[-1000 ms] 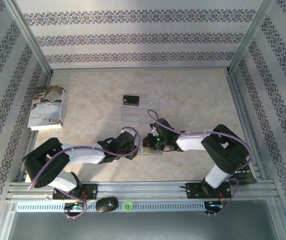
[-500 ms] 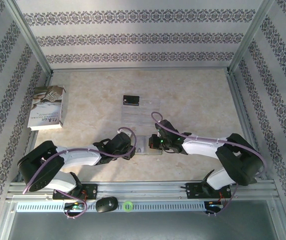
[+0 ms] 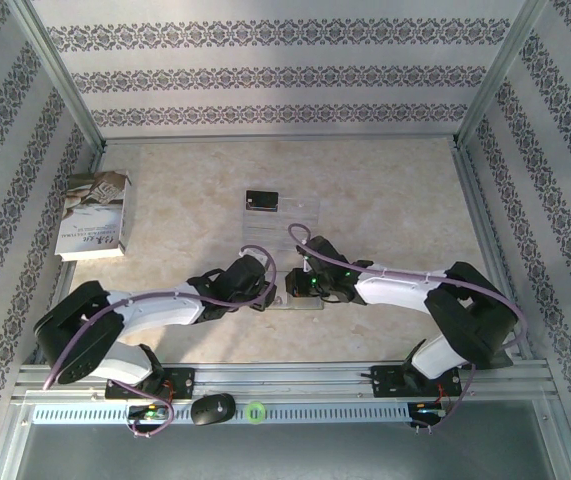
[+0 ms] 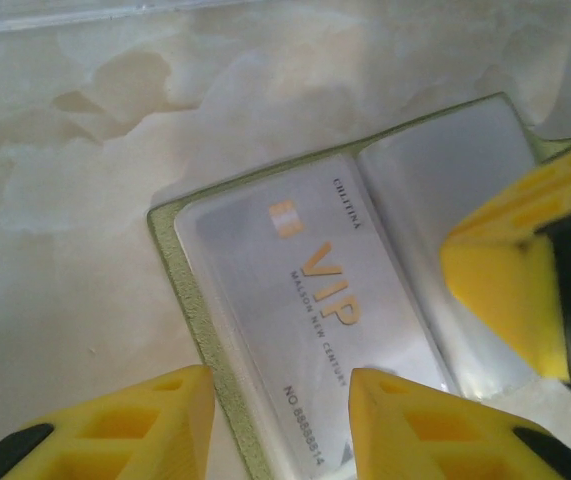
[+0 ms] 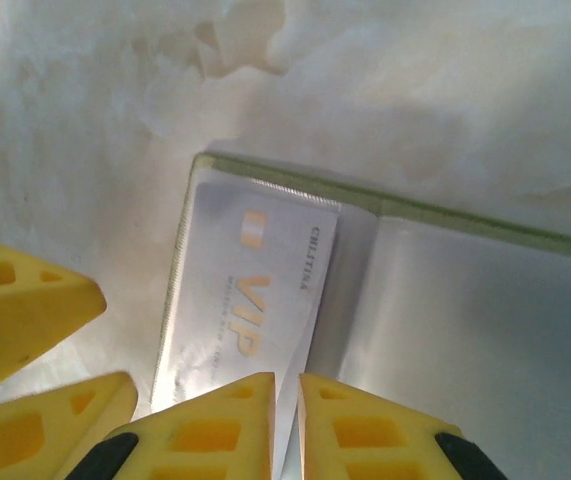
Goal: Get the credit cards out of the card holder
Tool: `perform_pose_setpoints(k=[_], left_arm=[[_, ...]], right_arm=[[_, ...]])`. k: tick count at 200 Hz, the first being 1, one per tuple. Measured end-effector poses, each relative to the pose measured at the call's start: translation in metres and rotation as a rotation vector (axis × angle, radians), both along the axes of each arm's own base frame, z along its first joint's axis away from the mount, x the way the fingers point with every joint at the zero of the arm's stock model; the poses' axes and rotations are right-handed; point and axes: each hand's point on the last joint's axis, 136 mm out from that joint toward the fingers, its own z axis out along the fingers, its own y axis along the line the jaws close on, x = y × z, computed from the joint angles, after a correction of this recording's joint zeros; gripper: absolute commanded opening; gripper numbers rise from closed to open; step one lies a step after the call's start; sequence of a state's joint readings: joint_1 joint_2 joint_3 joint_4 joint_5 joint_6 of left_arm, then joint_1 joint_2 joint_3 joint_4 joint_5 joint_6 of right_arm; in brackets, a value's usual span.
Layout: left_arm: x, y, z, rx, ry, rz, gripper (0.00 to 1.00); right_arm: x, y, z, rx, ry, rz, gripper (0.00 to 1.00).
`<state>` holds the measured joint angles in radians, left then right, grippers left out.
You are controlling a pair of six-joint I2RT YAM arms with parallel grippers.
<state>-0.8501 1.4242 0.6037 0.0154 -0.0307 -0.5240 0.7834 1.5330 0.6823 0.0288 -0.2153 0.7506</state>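
The card holder [image 3: 301,303] lies open on the table between both grippers, its yellow-green rim [image 4: 178,290] showing around the grey pockets [image 5: 485,330]. A silvery-white credit card [image 4: 305,290] printed VIP sits in its left pocket. My left gripper [image 4: 280,420] is open, and its fingers straddle the holder's left rim and that card's end. My right gripper [image 5: 287,430] hovers low over the card's [image 5: 235,290] inner edge, jaws parted by a narrow slit, gripping nothing. A black credit card [image 3: 261,201] lies farther back on the table.
The black card rests on a clear plastic sheet [image 3: 290,228] behind the holder. A white-grey book [image 3: 95,215] lies at the far left. Both grippers [image 3: 265,290] [image 3: 291,285] nearly touch over the holder. Metal frame posts bound the table.
My right arm has risen a little over the holder, and its jaws have parted slightly from shut. The left gripper has stayed at the holder's left edge.
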Motion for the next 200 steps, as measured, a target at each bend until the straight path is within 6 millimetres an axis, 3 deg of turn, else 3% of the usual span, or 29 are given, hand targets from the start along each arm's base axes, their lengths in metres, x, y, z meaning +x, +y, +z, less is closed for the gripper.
perform_pose_setpoints(k=[31,95,200], left_arm=[[-0.001,0.004,-0.015,0.045,0.023,0.000,0.27],[0.004,0.010,-0.019,0.064,0.020,0.020,0.23],[0.004,0.008,-0.027,0.069,0.030,0.017,0.23]], right_arm=[[-0.003,0.001,-0.004,0.000,0.020,0.010,0.11],[-0.006,0.003,-0.013,0.002,0.050,0.024,0.10],[-0.007,0.010,-0.017,0.031,0.071,0.036,0.18]])
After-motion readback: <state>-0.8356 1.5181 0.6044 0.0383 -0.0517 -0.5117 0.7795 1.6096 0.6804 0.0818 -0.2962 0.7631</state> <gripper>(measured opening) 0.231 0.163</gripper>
